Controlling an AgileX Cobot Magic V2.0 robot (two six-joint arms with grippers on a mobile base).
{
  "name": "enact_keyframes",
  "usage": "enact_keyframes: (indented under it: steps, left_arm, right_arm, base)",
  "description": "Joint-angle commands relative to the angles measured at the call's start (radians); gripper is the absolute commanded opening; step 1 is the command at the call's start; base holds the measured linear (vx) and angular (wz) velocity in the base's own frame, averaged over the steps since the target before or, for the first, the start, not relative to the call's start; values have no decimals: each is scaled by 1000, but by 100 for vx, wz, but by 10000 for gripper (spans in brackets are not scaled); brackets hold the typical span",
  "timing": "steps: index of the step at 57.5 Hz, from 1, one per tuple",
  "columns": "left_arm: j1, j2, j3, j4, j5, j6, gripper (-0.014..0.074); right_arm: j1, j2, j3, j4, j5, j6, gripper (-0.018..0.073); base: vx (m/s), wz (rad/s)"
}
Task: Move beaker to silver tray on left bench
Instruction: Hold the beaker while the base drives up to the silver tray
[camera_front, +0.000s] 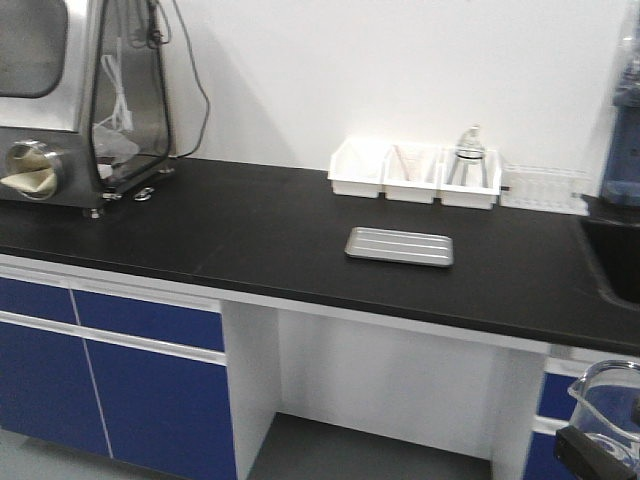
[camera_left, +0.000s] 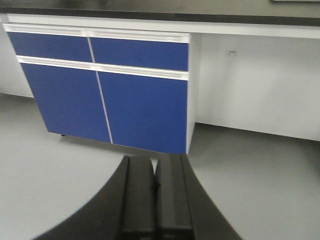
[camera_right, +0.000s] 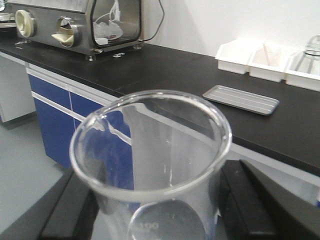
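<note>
Lying on the black left bench (camera_front: 250, 232), the silver tray (camera_front: 399, 246) has white bins (camera_front: 415, 172) behind it; right gripper (camera_right: 155, 200) clamps the beaker (camera_right: 150, 145), left gripper (camera_left: 155, 169) pressed closed, empty.

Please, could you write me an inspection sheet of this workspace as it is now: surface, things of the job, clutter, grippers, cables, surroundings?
Surface: long matte black bench top, no spills seen.
Job's things: small clear glass beaker, upright, no contents seen, held off the bench; shallow grey metal tray lies empty on the bench.
Clutter: three white plastic bins along the wall, one holding a glass flask; steel glove box on the bench, apart from the tray.
Grippers: right gripper shut on the beaker; left gripper shut, holding nothing.
Cables: dark cable hangs behind the glove box.
Surroundings: blue cabinet doors, white wall, grey floor.
</note>
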Motion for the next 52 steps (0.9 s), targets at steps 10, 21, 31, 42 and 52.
enact_keyframes:
  steps: [10, 21, 31, 42, 52]
  left_arm:
    - [-6, -16, 28, -1, -77, -1, 1]
    - [-6, -16, 28, -1, -77, -1, 1]
    - [-6, -16, 28, -1, -77, -1, 1]
    - [-6, -16, 28, -1, -77, -1, 1]
    - [-6, -16, 28, -1, -77, -1, 1]
  right_arm:
    - [-6, 0, -31, -25, 24, -9, -8]
    - [-6, 0, -31, -25, 24, -9, -8]
    - [-6, 0, -31, -25, 24, -9, -8]
    - [-6, 0, -31, -25, 24, -9, -8]
    - [-6, 0, -31, -25, 24, -9, -8]
  base:
    - [35, 26]
    - [38, 14]
    - [41, 5]
    - [43, -4]
    - [44, -17]
